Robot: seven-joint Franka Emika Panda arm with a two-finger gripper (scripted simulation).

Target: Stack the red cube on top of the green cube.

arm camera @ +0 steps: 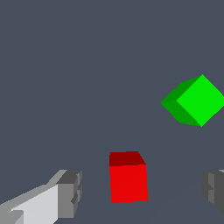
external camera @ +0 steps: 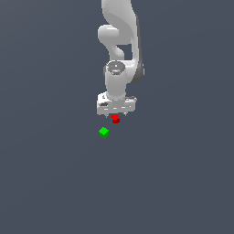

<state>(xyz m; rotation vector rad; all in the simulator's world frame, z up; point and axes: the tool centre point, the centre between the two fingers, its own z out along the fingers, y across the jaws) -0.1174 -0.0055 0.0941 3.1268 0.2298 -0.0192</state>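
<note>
The gripper (arm camera: 139,192) stands wide apart, with clear space between each grey finger pad (arm camera: 70,192) and the red cube (arm camera: 127,181) that sits between them. No contact with the cube shows on either side in the wrist view. In the exterior view the white hand hangs at the end of the arm (external camera: 119,41), directly over the red cube (external camera: 115,119), whose top is partly hidden by the hand. Whether the cube rests on the dark grey floor (external camera: 55,183) cannot be told for certain from that view. The green cube (external camera: 103,132) lies apart from the red one, near it, lower and toward the exterior view's left. In the wrist view the green cube (arm camera: 194,101) sits turned cornerwise, outside the fingers' span.
</note>
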